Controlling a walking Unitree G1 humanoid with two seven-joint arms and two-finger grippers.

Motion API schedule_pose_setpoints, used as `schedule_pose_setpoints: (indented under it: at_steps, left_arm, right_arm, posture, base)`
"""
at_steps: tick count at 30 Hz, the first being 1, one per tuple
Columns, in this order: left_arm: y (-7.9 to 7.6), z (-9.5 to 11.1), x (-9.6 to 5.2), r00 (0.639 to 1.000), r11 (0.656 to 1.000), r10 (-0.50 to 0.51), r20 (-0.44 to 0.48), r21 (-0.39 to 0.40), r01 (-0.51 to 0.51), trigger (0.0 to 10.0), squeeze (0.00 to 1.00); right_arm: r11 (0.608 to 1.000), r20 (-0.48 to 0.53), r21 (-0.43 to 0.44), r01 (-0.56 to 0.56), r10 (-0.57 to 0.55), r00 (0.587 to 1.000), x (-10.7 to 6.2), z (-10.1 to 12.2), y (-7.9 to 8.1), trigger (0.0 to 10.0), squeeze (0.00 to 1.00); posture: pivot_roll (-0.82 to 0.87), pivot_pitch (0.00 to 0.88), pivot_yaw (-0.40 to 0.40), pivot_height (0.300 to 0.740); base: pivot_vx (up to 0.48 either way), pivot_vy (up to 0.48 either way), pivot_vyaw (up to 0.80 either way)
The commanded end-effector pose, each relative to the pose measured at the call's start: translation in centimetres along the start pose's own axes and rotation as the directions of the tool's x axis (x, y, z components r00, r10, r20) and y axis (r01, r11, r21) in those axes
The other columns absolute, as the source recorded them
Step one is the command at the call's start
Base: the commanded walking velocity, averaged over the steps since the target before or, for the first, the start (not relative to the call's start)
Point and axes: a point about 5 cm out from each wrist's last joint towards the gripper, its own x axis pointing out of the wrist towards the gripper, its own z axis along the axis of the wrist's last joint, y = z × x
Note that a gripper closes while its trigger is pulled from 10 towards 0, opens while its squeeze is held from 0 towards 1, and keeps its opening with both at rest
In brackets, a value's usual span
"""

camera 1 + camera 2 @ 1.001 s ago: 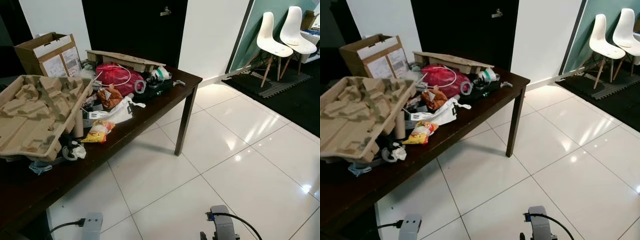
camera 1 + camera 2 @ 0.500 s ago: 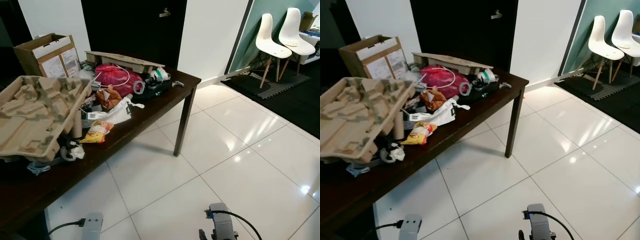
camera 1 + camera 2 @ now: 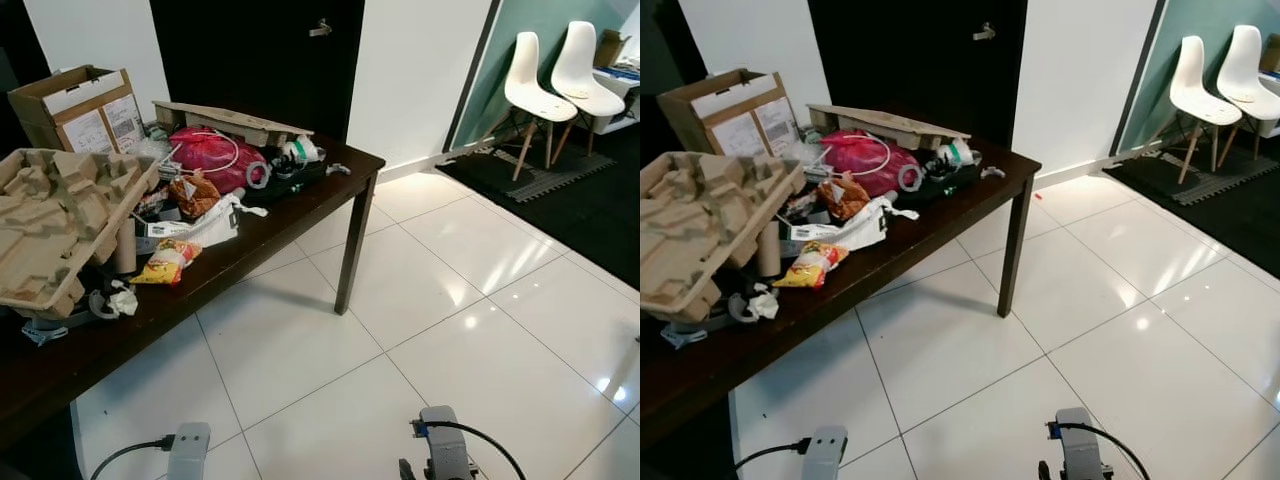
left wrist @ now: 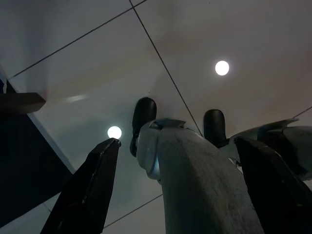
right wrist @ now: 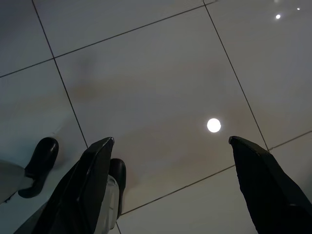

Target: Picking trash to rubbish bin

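A dark wooden table (image 3: 322,190) on my left is heaped with trash. On it lie a big moulded cardboard tray (image 3: 55,220), a red bag (image 3: 215,155), a white bag (image 3: 215,222), a yellow and orange snack packet (image 3: 165,262) and crumpled white paper (image 3: 122,299). Both arms hang low, well short of the table. My left gripper (image 4: 175,141) is open, its black fingers spread either side of my own leg. Over bare white tile my right gripper (image 5: 170,141) is open too, with nothing in it.
A cardboard box (image 3: 75,100) and a flat cardboard piece (image 3: 220,120) sit at the table's far side, before a dark door (image 3: 260,50). Two white chairs (image 3: 545,85) stand on a black mat (image 3: 560,180) at the far right. White floor tiles (image 3: 420,300) spread ahead.
The whole picture has shifted: the table sits further left and a little lower in view, so the camera has moved. Both arms hang as before.
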Motion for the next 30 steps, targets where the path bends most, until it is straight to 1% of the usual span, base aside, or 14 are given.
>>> schedule_pose_setpoints:
  at_steps: [1, 11, 13, 15, 21, 30]
  left_arm:
    - [-0.15, -0.12, 0.03, 1.000, 1.000, -0.005, -0.010, 0.005, 0.005, 10.0, 0.00]
    - [-0.23, -0.37, 0.02, 1.000, 1.000, -0.007, -0.015, 0.001, 0.007, 10.0, 0.00]
    - [-0.29, -0.41, 0.03, 1.000, 1.000, -0.008, -0.015, 0.000, 0.008, 10.0, 0.00]
    - [-0.36, -0.44, 0.04, 1.000, 1.000, -0.010, -0.016, 0.001, 0.010, 10.0, 0.00]
    - [-0.48, -0.38, 0.08, 1.000, 1.000, -0.012, -0.015, 0.002, 0.012, 10.0, 0.00]
    - [-0.19, -0.36, 0.01, 1.000, 1.000, -0.007, -0.018, 0.009, 0.007, 10.0, 0.00]
  right_arm:
    - [1.000, 0.001, 0.002, -0.003, 0.003, 1.000, 0.00, -0.01, 0.07, 10.0, 0.00]
    - [1.000, 0.010, -0.010, -0.012, 0.013, 1.000, 0.00, 0.12, 0.09, 10.0, 0.00]
    - [1.000, 0.015, 0.001, -0.014, 0.014, 1.000, 0.00, 0.14, 0.07, 10.0, 0.00]
    - [1.000, 0.011, -0.006, -0.030, 0.030, 0.999, 0.00, 0.11, 0.17, 10.0, 0.00]
    - [1.000, 0.011, -0.002, -0.030, 0.030, 0.999, -0.01, 0.10, 0.14, 10.0, 0.00]
    - [1.000, 0.005, 0.007, -0.027, 0.027, 1.000, -0.01, -0.10, 0.24, 10.0, 0.00]
  posture:
    - [-0.01, 0.026, -0.026, 0.740]
    - [-0.02, 0.025, -0.030, 0.740]
    - [-0.02, 0.023, -0.029, 0.740]
    - [-0.02, 0.023, -0.029, 0.740]
    - [-0.02, 0.023, -0.028, 0.740]
    - [-0.02, 0.026, -0.021, 0.740]
  base:
    - [0.000, -0.311, 0.00]
    - [0.000, -0.336, 0.00]
    - [0.000, -0.386, 0.50]
    - [0.000, -0.382, 0.80]
    - [0.000, -0.382, 0.79]
    - [0.000, -0.382, 0.74]
